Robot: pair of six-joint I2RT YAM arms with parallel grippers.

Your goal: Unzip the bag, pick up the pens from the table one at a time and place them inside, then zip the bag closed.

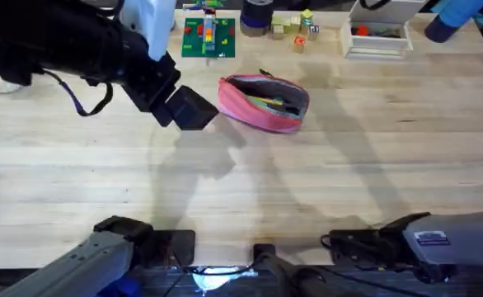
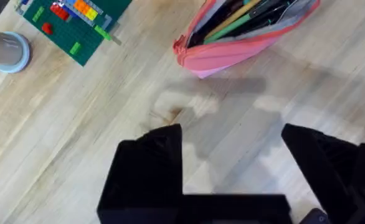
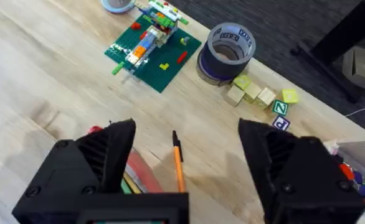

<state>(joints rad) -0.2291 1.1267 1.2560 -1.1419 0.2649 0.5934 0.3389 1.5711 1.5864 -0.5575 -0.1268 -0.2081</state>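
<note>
The pink bag lies unzipped at the table's far middle. Inside its mouth I see a green pen among other pens. An orange pen with a black tip juts past the bag's far rim; the bag shows low in the right wrist view. My left gripper hangs open just left of the bag, its fingers empty above bare wood. My right gripper is open and empty, and the right arm is held high over the table.
Along the far edge stand a green brick plate, a dark tape roll, small wooden blocks and a white box. A pale blue-rimmed roll sits near the plate. Bare wood stretches in front of the bag.
</note>
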